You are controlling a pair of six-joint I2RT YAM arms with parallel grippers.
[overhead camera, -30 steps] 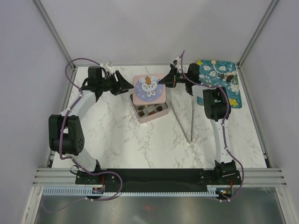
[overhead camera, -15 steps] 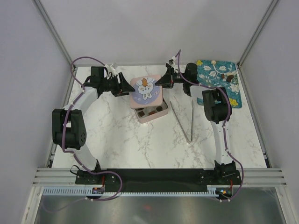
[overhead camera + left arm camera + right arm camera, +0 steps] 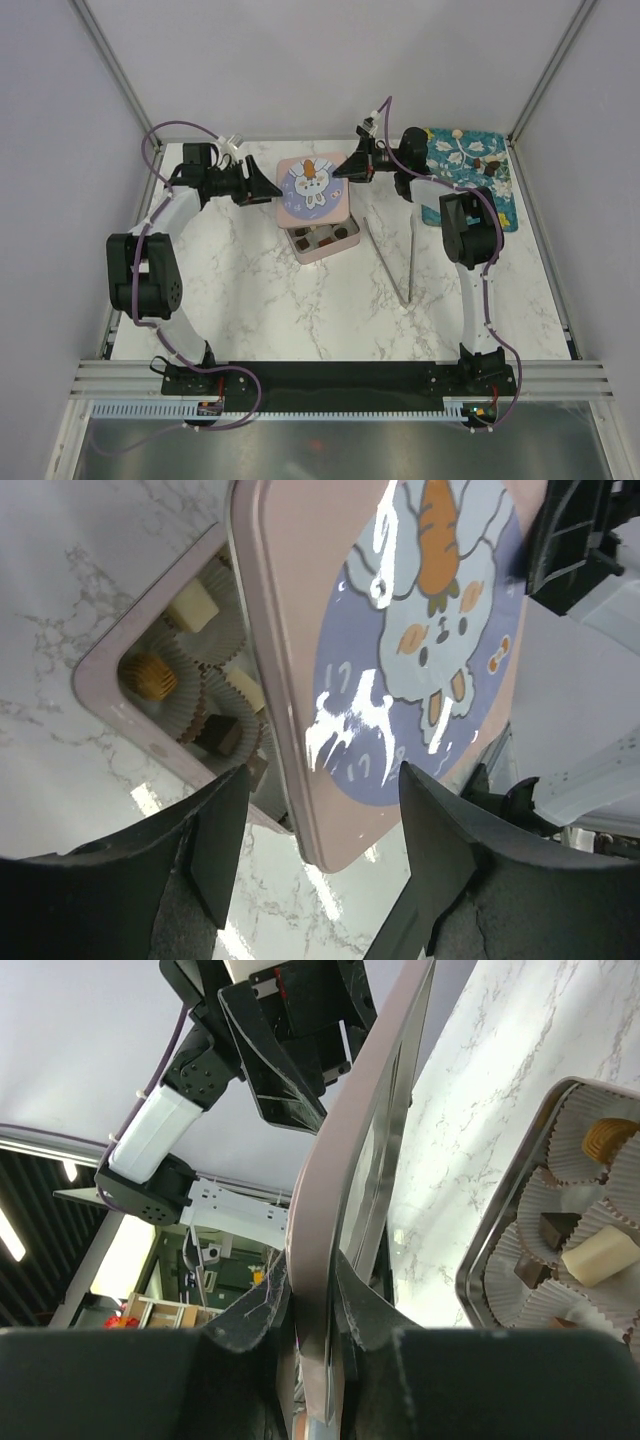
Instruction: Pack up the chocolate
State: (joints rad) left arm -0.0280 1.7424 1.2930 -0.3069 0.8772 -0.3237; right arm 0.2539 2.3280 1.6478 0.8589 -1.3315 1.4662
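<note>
The pink tin [image 3: 318,252] stands open at the back middle, with chocolate [image 3: 322,238] pieces in paper cups inside. More chocolate [image 3: 489,166] lies on the blue cloth. My right gripper [image 3: 346,170] is shut on the right edge of the bunny lid [image 3: 312,190] and holds it tilted above the tin. In the right wrist view the lid's rim [image 3: 330,1210] is pinched between the fingers [image 3: 365,1310]. My left gripper [image 3: 271,188] is open at the lid's left side. In the left wrist view its jaws straddle the lid's corner [image 3: 330,830] without touching it, with the chocolate [image 3: 192,608] to the left.
A blue floral cloth [image 3: 465,185] lies at the back right. Long metal tongs [image 3: 400,262] lie on the marble right of the tin. Grey walls close in the table on three sides.
The left gripper's jaws have opened a little wider beside the lid. The right gripper has shifted the lid slightly left and back over the tin.
</note>
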